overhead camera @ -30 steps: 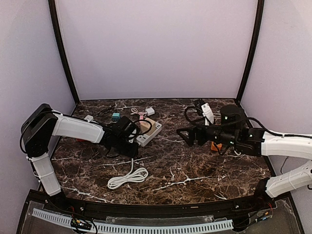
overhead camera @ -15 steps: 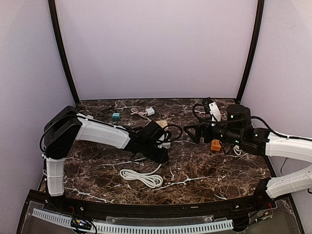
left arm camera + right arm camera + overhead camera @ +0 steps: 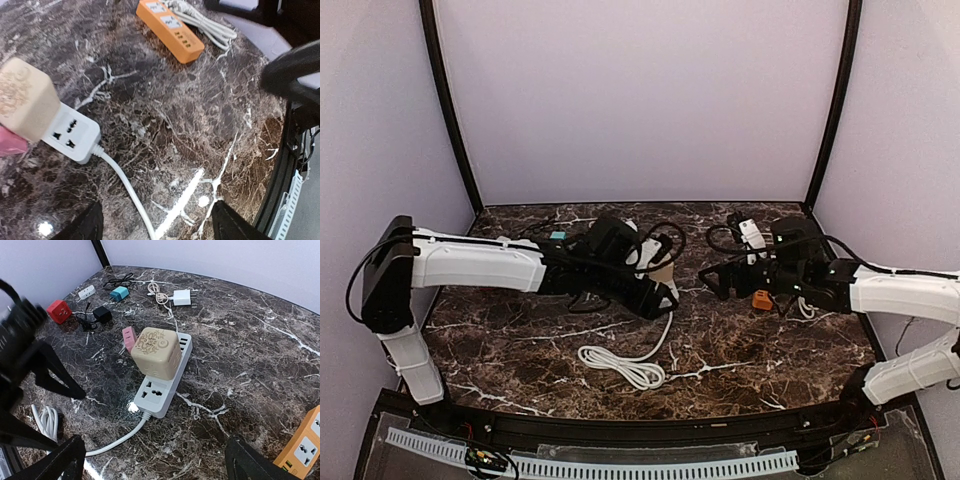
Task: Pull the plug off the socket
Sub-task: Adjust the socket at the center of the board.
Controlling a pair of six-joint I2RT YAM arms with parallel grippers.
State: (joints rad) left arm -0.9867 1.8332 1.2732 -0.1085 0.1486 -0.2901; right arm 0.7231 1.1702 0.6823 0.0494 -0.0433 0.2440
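Note:
A white power strip, the socket, lies on the marble table with a beige cube plug seated on it and a pink plug beside that. The left wrist view shows the same strip and beige plug at its left edge. My left gripper is open just past the strip's cable end, with only the white cable lying between its fingers. My right gripper is open and faces the strip from the other side, a short way off. From above, the left gripper and right gripper point at each other.
An orange power strip lies under the right arm. The coiled white cable rests near the front. A red cube, a black adapter, a teal adapter and a white charger are scattered at the back left.
The left arm dragged the power strip from the left to the middle of the table, then opened its jaws and let go. The right gripper shifted slightly and stayed open.

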